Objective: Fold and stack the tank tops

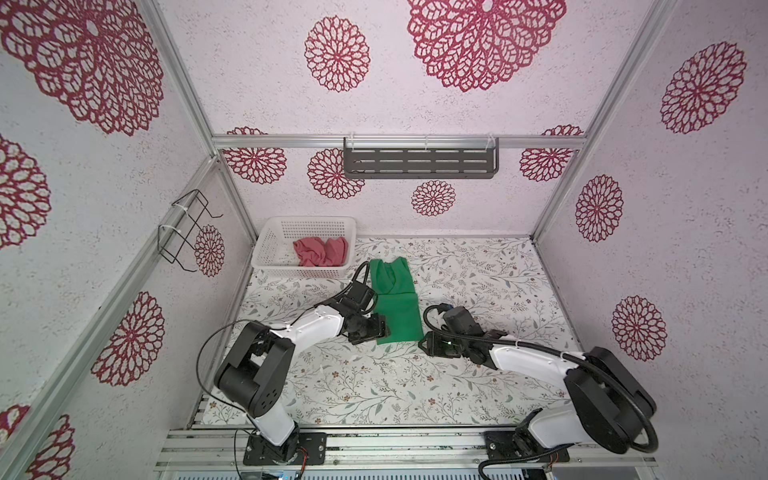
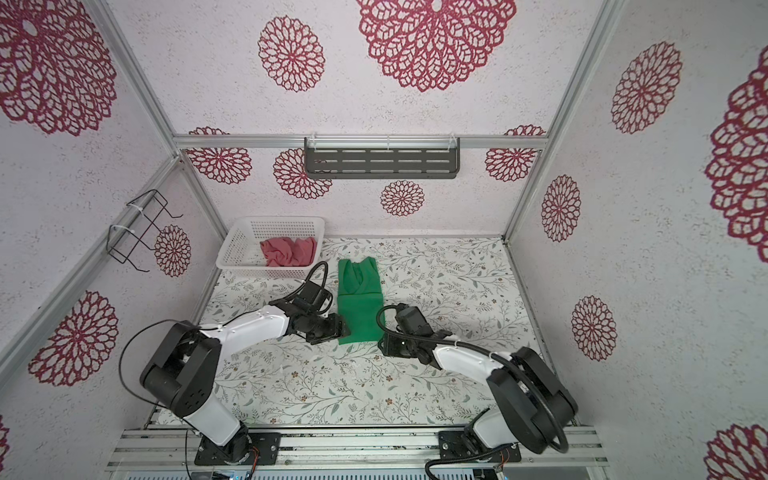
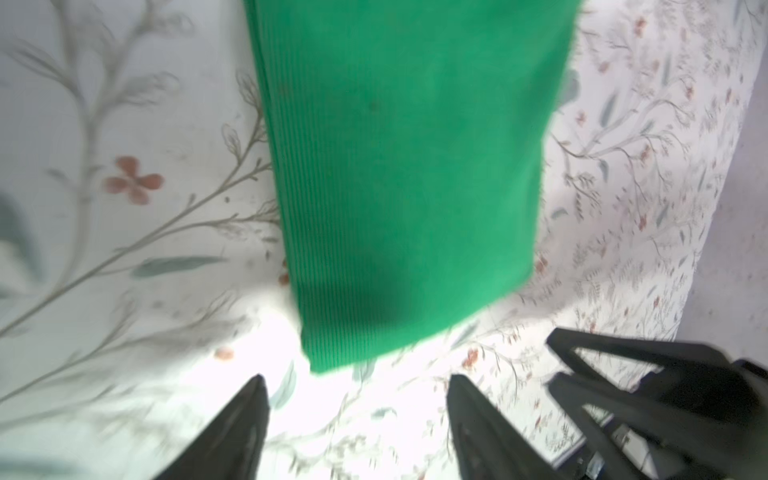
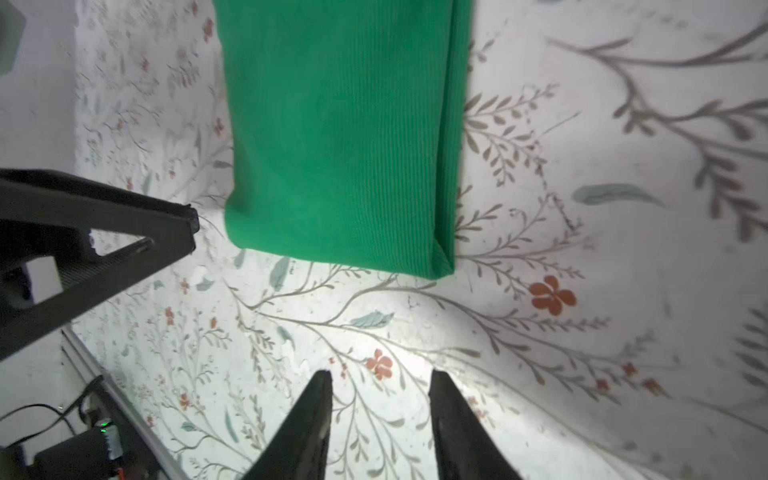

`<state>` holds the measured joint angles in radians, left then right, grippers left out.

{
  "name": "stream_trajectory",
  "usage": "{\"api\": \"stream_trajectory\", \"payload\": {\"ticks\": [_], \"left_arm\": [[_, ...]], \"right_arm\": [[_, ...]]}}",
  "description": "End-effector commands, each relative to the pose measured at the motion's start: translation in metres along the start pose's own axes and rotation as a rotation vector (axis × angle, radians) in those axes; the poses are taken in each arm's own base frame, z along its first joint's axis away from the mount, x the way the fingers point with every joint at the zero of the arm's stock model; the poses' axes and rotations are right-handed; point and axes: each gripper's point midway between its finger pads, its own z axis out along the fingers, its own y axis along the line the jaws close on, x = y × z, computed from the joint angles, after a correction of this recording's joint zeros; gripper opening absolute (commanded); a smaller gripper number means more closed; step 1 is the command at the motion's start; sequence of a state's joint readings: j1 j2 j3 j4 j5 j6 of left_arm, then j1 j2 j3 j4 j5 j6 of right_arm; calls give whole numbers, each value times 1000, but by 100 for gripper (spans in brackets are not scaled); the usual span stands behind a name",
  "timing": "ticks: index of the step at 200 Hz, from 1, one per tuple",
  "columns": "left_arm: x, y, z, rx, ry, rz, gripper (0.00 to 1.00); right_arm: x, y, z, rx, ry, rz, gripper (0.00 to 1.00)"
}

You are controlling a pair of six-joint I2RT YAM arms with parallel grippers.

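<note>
A bright green tank top (image 1: 395,303) (image 2: 359,303), folded into a long narrow strip, lies flat on the floral table with its straps toward the back. Its near hem shows in both wrist views (image 3: 407,166) (image 4: 340,133). My left gripper (image 1: 383,327) (image 3: 357,376) stands open and empty just off the hem's left corner. My right gripper (image 1: 424,344) (image 4: 381,372) is open and empty too, just off the right corner. The rose-red tank top (image 1: 320,251) (image 2: 289,251) lies crumpled in the white basket (image 1: 307,226).
The basket stands at the table's back left corner, close to the green top's straps. A grey slotted shelf (image 1: 419,162) hangs on the back wall and a black wire rack (image 1: 187,228) on the left wall. Floral table cover (image 1: 490,282) stretches to the right.
</note>
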<state>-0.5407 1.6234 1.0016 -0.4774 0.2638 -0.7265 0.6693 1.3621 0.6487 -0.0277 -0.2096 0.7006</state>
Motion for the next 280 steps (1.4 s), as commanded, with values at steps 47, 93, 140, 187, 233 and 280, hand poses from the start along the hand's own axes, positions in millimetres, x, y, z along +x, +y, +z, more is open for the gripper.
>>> {"api": "stream_trajectory", "payload": {"ticks": [47, 93, 140, 187, 233, 280], "left_arm": [[30, -2, -17, 174, -104, -233, 68], [35, 1, 8, 274, -146, -378, 61], [41, 18, 32, 241, -152, -450, 57], [47, 25, 50, 206, -152, -483, 51], [57, 37, 54, 137, -159, -496, 47], [68, 58, 49, 66, -184, -515, 45]], "right_arm": [[-6, -5, -7, -81, -4, 135, 42], [-9, -11, 10, -99, 3, 154, 40], [-7, -21, 30, -96, 2, 179, 39], [-7, -29, 33, -68, -16, 200, 36], [-6, -35, 37, -56, -29, 217, 35], [-6, -38, 45, -60, -36, 229, 34]]}}
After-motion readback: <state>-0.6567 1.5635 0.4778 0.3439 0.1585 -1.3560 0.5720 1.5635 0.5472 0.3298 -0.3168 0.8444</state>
